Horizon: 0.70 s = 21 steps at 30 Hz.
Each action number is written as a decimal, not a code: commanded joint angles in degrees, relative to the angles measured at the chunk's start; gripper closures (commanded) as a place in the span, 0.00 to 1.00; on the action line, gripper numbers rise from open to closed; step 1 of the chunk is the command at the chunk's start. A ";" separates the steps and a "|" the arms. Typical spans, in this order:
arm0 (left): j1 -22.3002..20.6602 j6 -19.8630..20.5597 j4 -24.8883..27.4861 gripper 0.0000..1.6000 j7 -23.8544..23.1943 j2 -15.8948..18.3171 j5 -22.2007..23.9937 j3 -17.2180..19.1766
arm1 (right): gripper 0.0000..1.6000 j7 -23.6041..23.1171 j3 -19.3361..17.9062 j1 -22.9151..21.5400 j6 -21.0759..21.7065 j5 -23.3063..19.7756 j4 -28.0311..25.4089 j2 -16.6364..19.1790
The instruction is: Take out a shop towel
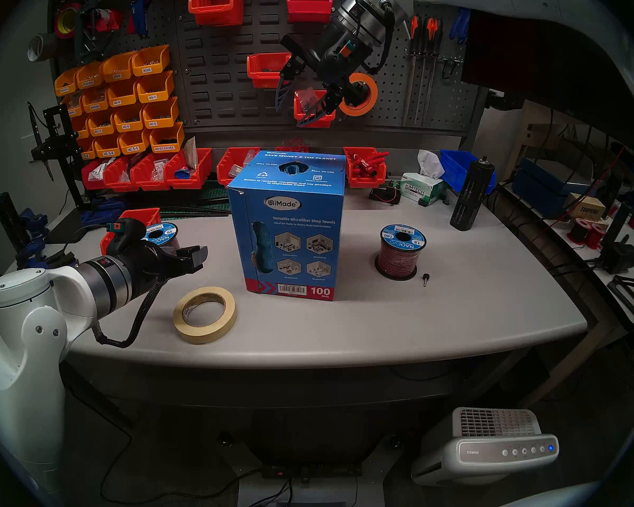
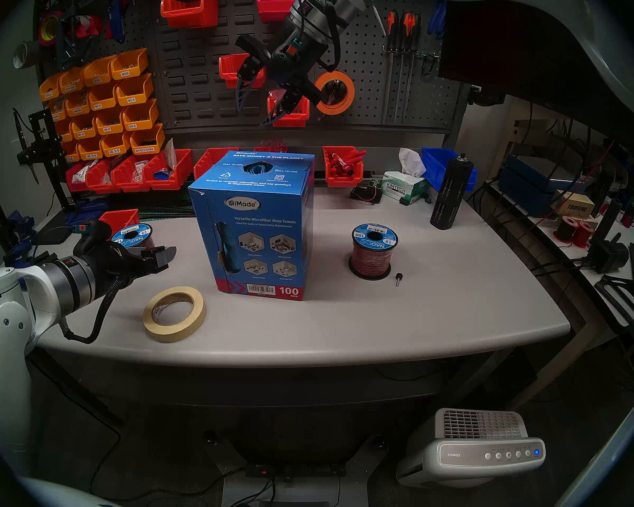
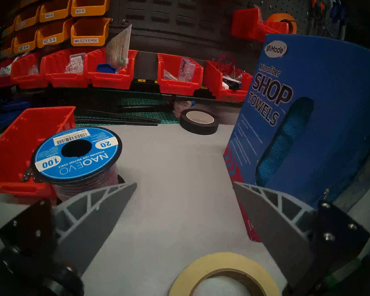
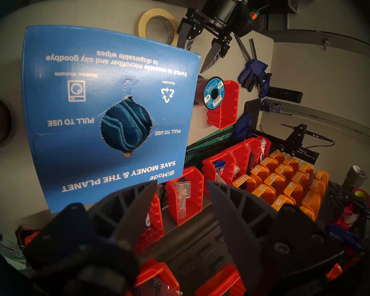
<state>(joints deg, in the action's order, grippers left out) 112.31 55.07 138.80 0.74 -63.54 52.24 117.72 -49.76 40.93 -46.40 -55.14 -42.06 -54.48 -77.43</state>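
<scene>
Here, operator, is your bench as it stands.

Right gripper [image 1: 301,105]: your fingers stand apart with nothing between them, poised high above the carton, angled down toward its top.

Left gripper [image 3: 184,205]: spread wide and empty, low over the table, level with the carton's lower half.

Shop towel [image 4: 124,126]: folded blue cloth below your right gripper, showing through the round hole in the top of the blue UniMade carton [image 1: 290,217]. More blue cloth shows through the side slot just right of your left fingertips. None of it is out yet.

Risk, carton lifts: the carton stands free and nothing pins it. A pull on a snug towel would likely drag the whole carton up with it.

Risk, bad pinch: the hole is narrow with torn card edges. Fingers arriving too wide could catch the card, or grab several folds at once.

Open room: clear air straight below your right gripper. Bare table lies ahead of your left gripper.

Edges: the masking tape roll [image 1: 205,315] sits just under your left gripper, the wire spool [image 3: 77,154] just to its left.
</scene>
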 commanded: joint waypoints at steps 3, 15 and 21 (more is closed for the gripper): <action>0.49 -0.60 1.20 0.00 -2.48 0.09 1.25 0.67 | 0.35 -2.76 0.31 -2.78 0.14 -1.09 0.65 1.12; 0.37 -1.11 1.20 0.00 -5.32 0.29 2.63 0.15 | 0.35 -2.89 1.62 -2.97 0.14 -2.19 0.68 1.75; -0.42 -1.42 1.20 0.00 -6.51 0.64 3.22 -0.62 | 0.34 -2.91 2.22 -2.92 0.14 -2.59 0.74 1.96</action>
<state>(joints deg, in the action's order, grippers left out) 113.66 54.93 138.81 -3.86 -63.44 54.44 117.49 -49.79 42.89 -46.95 -55.14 -43.94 -54.66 -76.53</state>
